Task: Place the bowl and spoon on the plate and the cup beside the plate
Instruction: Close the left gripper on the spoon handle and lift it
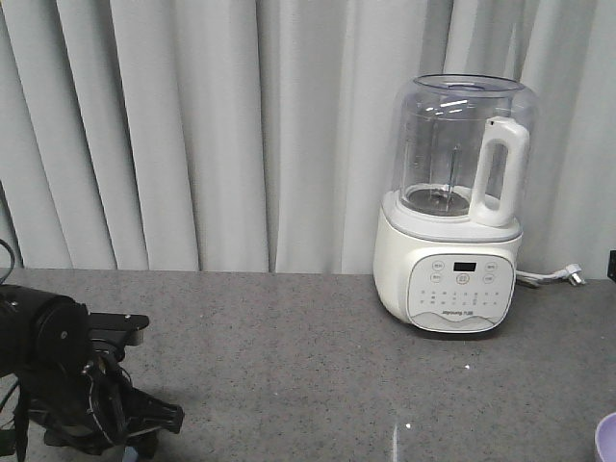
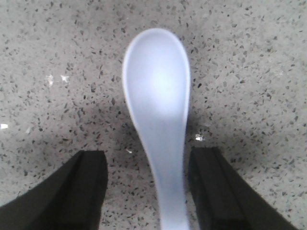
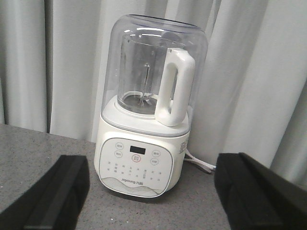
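Observation:
The pale blue spoon (image 2: 157, 110) lies flat on the speckled grey counter, scoop pointing away from the camera. My left gripper (image 2: 148, 154) is open low over it, and the handle passes between the two black fingers, nearer the right one; neither finger touches it. My left arm (image 1: 67, 385) sits low at the counter's front left. A sliver of the lavender bowl (image 1: 606, 438) shows at the bottom right edge. My right gripper (image 3: 153, 160) is open and empty, raised and facing the blender. The plate and the cup are out of view.
A white blender (image 1: 452, 212) with a clear jug stands at the back right of the counter, seen also in the right wrist view as the blender (image 3: 144, 110). Its cord and plug (image 1: 556, 277) trail to the right. Grey curtains (image 1: 192, 125) hang behind the counter.

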Tool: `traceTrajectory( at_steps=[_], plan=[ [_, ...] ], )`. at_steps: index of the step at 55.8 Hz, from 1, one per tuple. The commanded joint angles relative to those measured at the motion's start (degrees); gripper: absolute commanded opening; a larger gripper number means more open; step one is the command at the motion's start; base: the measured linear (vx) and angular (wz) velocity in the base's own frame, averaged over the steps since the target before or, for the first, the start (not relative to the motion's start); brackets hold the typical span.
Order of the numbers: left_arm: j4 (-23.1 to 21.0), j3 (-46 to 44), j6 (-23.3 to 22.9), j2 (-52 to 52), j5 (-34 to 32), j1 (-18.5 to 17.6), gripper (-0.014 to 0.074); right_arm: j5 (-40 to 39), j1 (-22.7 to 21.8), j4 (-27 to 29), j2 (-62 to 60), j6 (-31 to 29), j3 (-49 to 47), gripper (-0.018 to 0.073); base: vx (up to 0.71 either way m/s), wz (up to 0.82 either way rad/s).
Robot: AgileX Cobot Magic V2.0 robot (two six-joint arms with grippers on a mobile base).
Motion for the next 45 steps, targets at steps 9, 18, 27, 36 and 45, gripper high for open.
traceTrajectory(
  at_steps=[9,18,27,36,45],
  plan=[
    [-1.1,-1.5,-0.4,-2.3,-2.1,-1.4,0.0481,-4.9,-0.1,-1.4,-0.2,-0.6,-2.0,0.0581,0.0,0.0],
    [-1.0,-1.5,-0.4,-2.3,-2.6,-2.8,0.0481,-4.9,-0.1,-1.4,-0.2,-0.6,-2.0,0.0581,0.0,0.0],
    [-1.1,-1.5,-1.4,-0.8,-0.7,-2.8,0.0447,-5.2,-0.1,-1.4,-0.2,-0.6,-2.0,0.0581,0.0,0.0],
    [-1.1,-1.5,-1.4,1.7,1.1,-2.9,0.0371,-5.5,-0.1,-1.4,-0.2,-0.6,-2.0,0.0581,0.0,0.0],
    [-0.4,-1.5,-0.2,1.7,0.9,-4.4,0.0092,-5.2,-0.1,-1.8,-0.2,-0.6,-2.0,0.0581,0.0,0.0]
  ],
)
